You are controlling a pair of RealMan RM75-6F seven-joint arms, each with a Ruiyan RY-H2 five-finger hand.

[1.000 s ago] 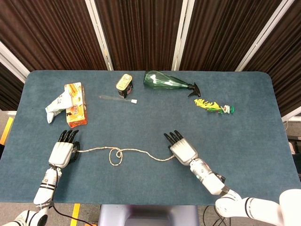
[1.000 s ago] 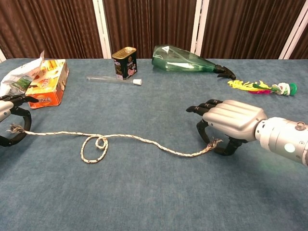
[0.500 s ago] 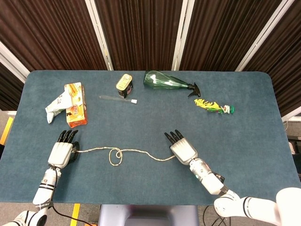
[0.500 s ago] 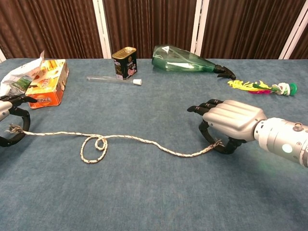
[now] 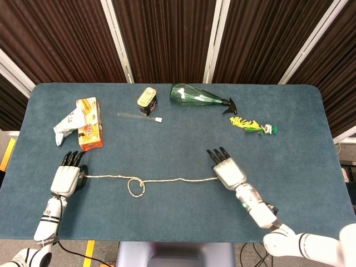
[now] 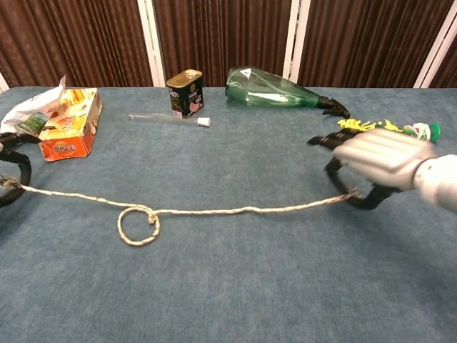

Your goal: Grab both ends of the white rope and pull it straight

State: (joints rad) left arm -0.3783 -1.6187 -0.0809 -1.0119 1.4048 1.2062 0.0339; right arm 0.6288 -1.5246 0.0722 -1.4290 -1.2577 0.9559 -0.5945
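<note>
The white rope (image 5: 167, 180) (image 6: 235, 210) lies across the near part of the blue table, nearly straight, with one small loop (image 5: 135, 187) (image 6: 138, 226) left of its middle. My left hand (image 5: 67, 176) (image 6: 10, 171) pinches the rope's left end at the table's left side. My right hand (image 5: 227, 169) (image 6: 378, 161) pinches the right end, palm down, three fingers stretched forward.
At the back stand an orange box (image 5: 89, 123) with a crumpled wrapper (image 5: 65, 124), a thin clear tube (image 5: 139, 116), a small can (image 5: 147, 100), a green bottle on its side (image 5: 196, 96) and a yellow feathered toy (image 5: 251, 125). The table's front edge (image 5: 178, 241) is well below the rope.
Both hands moved apart, left hand leftward and right hand rightward. The rope went from slack and curved to nearly taut, and the loop stayed about the same size.
</note>
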